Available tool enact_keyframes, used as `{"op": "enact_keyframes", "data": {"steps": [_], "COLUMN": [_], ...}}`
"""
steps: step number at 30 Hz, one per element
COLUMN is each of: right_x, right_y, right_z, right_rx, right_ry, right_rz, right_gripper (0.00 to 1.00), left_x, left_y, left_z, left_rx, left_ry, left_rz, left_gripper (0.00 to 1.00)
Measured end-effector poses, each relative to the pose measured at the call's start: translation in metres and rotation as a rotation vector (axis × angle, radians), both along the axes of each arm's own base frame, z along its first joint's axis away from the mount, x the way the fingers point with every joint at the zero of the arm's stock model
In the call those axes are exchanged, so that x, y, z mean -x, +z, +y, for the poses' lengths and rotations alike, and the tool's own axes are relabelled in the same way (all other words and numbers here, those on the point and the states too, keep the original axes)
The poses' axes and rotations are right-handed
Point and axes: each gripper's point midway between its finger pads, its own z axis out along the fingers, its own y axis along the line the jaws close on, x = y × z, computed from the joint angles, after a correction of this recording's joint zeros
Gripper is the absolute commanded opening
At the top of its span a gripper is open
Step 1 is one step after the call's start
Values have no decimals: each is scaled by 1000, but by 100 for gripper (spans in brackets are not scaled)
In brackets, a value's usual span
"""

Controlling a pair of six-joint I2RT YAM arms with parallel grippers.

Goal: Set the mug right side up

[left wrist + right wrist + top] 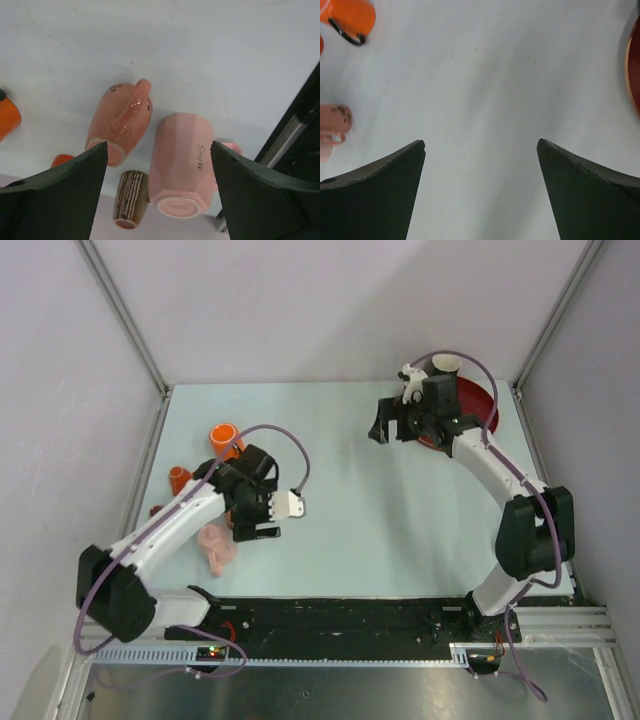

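**Item 1. Left gripper** [159,145]: its fingers [65,190] are standing wide apart and are gripping nothing. They are hanging over a cluster of cups on the table [210,60].

**Item 2. Pink faceted mug** [181,160], the task's thing: it is standing in the gap between the left fingers, nearer the finger at the view's right, and is touching neither. Its foot ring is facing the wrist camera and script lettering is showing on its wall. A bit of handle is peeking out on the side toward the right-hand finger. It is not sitting right side up.

**Item 3. Pink speckled mug** [120,122]: it is standing upside down just beyond the tip of the finger at the view's left. Its handle is facing the wrist camera and its foot is toward that finger. It is just beside the faceted mug, but whether the two are touching cannot be told.

**Item 4. Brown striped cup** [131,199]: it is standing upside down between the left-hand finger and the faceted mug, close against the latter.

**Item 5. Orange mug** [7,117]: it is sitting outside the left-hand finger, at the frame's edge.

**Item 6. Right gripper** [481,142]: its fingers [380,195] are spread apart and are holding nothing, with only bare table showing between them. The rim of the red plate [634,65] is lying outside the finger at the view's right. In the overhead view this gripper [385,432] is hanging just beside the plate, well apart from the mugs.
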Motion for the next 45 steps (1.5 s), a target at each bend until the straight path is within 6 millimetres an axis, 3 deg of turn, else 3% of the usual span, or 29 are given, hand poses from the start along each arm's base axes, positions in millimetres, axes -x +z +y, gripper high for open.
{"op": "enact_keyframes", "data": {"steps": [4,9,15,21,23,25,26,28,33,36,38,41,45], "right_x": [35,63,82,90,92,95,96,97,101,104,106,109,123], "right_y": [-21,-40,-27,-9,-7,-7,-8,-9,-5,6,18,40,80], "right_z": [0,3,2,0,1,2,2,3,3,1,-4,-10,8], "right_rx": [2,12,1,-24,-33,-37,-39,-41,-54,-81,-105,-146,-235], "right_ry": [17,38,50,56,63,70,73,78,90,101,94,82,160], "right_rz": [62,113,84,29,24,27,29,32,28,9,-12,-59,-156], "right_gripper": [99,99,100,99,99,99,100,99,99,99,99,99,99], "left_x": [-14,-40,-51,-52,-52,-53,-54,-56,-62,-81,-106,-141,-152], "left_y": [-25,-53,-74,-90,-94,-97,-98,-97,-91,-66,-30,53,168], "left_z": [10,8,10,18,20,20,20,20,10,-8,-32,-72,-104], "left_rx": [-137,-215,-267,-304,-314,-319,-319,-323,-273,-190,-55,247,652], "left_ry": [-49,-62,-84,-133,-152,-171,-177,-177,-157,-75,29,191,322], "left_rz": [33,46,42,17,8,1,-2,-13,-34,-86,-158,-276,-320], "left_gripper": [89,86,67,57,45,17,9,2,0,0,0,0,0]}}
